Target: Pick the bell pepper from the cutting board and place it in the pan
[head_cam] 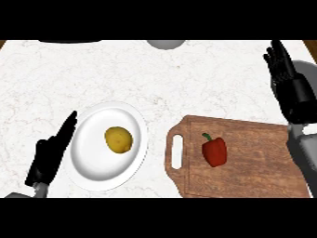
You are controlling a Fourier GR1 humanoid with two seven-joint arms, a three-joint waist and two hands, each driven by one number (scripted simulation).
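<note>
- You see the red bell pepper [214, 151] lying on the wooden cutting board [257, 162], left of the board's middle, near its handle slot, stem pointing away from you.
- Your right hand [289, 86] is raised beyond the board's far right corner, fingers straight and apart, holding nothing.
- Your left hand [49, 155] rests left of the board, fingers straight, beside a white plate [92, 167] carrying a yellow potato [118, 139].
- No writing or labels are readable anywhere.
</note>
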